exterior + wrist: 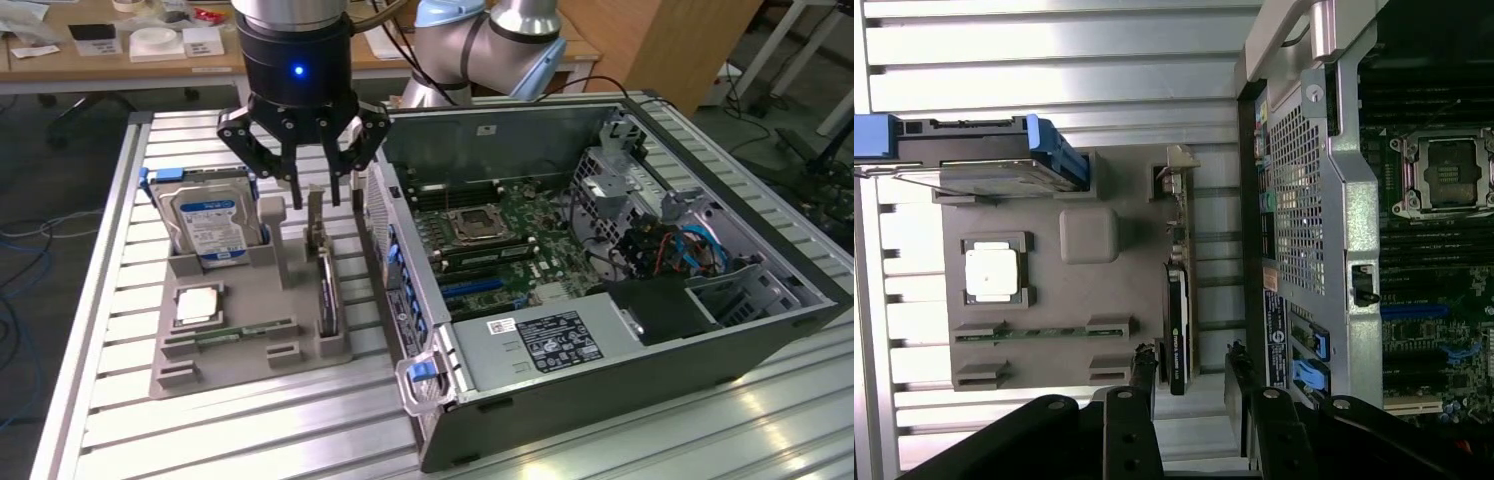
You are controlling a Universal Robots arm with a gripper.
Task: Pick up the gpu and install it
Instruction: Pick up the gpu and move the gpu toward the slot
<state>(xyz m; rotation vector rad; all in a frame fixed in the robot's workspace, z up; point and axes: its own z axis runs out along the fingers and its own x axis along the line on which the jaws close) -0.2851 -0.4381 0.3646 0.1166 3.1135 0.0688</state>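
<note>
Honestly, your gpu (327, 285) looks light, stiff and fragile. It stands on edge in the gray tray (187, 372) near the desk's exterior-view-left edge. The gripper (324, 197) hovers part-open above it, empty. Pinch its flat faces.

Claw (320, 198) hangs with fingers spread, gripping nothing. Right under it the gpu (326, 285) stands on edge in the grey tray (234, 365), pale bracket end closest to the fingertips; can't tell if they touch. On the exterior view's left of the claw, hard drive (207, 218) upright in the tray, blue-white label. Nearer the camera than the claw, cpu chip (198, 304) lying flat and green memory stick (247, 330). On the exterior view's right of the claw, open pc case (641, 390), motherboard (501, 235) exposed. All on a slatted metal table (200, 440).
</note>
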